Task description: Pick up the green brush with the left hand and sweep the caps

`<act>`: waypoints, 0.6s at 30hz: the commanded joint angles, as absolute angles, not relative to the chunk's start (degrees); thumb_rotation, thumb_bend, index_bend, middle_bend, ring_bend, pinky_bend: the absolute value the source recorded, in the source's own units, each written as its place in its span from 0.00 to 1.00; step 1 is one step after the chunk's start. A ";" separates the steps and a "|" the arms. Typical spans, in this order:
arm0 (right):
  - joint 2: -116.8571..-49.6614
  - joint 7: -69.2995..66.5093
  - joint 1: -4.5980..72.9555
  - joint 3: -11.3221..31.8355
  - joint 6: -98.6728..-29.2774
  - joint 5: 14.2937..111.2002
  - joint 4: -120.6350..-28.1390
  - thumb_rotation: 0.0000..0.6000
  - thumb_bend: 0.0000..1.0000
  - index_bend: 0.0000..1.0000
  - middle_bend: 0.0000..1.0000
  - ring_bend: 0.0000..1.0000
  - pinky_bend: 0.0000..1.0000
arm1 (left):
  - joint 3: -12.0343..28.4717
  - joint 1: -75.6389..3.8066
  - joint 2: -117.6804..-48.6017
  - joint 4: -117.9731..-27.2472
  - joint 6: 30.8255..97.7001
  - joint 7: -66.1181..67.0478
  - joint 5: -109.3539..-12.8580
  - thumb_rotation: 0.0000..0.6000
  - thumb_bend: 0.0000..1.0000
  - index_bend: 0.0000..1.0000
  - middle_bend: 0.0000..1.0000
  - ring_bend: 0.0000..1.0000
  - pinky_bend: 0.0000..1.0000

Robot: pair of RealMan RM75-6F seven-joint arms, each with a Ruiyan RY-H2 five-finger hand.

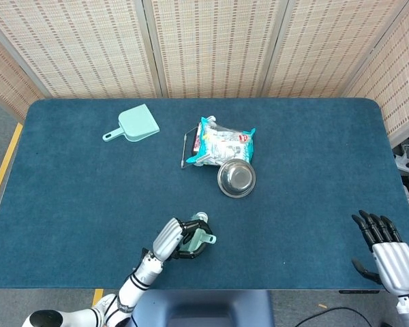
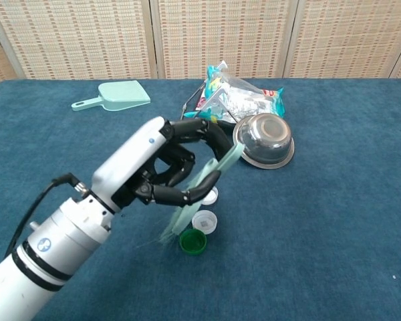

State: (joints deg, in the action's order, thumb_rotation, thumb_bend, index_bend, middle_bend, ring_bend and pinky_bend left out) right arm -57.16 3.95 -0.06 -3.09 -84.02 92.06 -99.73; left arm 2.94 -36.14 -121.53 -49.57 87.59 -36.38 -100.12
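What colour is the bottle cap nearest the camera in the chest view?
Green cap, clearest in the chest view, beside a white cap.

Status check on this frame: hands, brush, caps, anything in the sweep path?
Left hand grips pale green brush, bristles down beside green cap and white cap. Right hand open, idle. Steel bowl beyond them.

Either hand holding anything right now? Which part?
The left hand grips the green brush around its head, where the handle begins, bristles down by the caps. The right hand holds nothing, fingers spread.
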 commanded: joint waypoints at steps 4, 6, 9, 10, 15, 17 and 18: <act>-57.04 4.14 -0.33 -3.34 -84.55 92.67 -100.06 1.00 0.21 0.00 0.00 0.00 0.00 | 5.06 -35.94 -111.28 -54.02 93.40 -26.97 -102.08 1.00 0.75 0.80 0.91 0.85 1.00; -56.98 4.21 -0.52 -3.39 -84.91 92.86 -100.17 1.00 0.21 0.00 0.00 0.00 0.00 | 4.72 -34.97 -107.93 -54.54 93.18 -24.05 -101.64 1.00 0.75 0.79 0.91 0.85 1.00; -56.96 4.27 -0.74 -3.41 -85.33 93.00 -100.26 1.00 0.21 0.00 0.00 0.00 0.00 | 2.34 -32.85 -102.40 -54.13 90.78 -19.72 -100.83 1.00 0.75 0.79 0.91 0.85 1.00; -56.99 4.36 -0.77 -3.41 -85.37 93.01 -100.28 1.00 0.21 0.00 0.00 0.00 0.00 | 1.46 -31.99 -100.76 -53.44 89.61 -17.90 -100.31 1.00 0.75 0.80 0.91 0.85 1.00; -57.35 5.15 -0.66 -3.48 -84.97 93.10 -100.38 1.00 0.21 0.00 0.00 0.00 0.00 | -1.94 -29.42 -97.36 -51.16 84.12 -13.17 -98.46 1.00 0.74 0.79 0.91 0.85 1.00; -57.51 5.54 -0.59 -3.53 -84.79 93.19 -100.46 1.00 0.21 0.00 0.00 0.00 0.00 | -2.88 -28.93 -97.20 -51.04 82.52 -13.40 -98.07 1.00 0.70 0.76 0.89 0.85 1.00; -57.53 5.60 -0.59 -3.53 -84.78 93.18 -100.48 1.00 0.21 0.00 0.00 0.00 0.00 | -2.94 -28.89 -97.18 -51.04 82.40 -13.46 -98.04 1.00 0.68 0.74 0.87 0.85 1.00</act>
State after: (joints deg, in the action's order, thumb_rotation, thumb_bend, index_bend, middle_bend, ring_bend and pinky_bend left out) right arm -57.51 5.54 -0.59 -3.53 -84.79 93.19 -100.46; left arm -2.28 -29.48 -97.65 -51.44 83.18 -13.65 -98.54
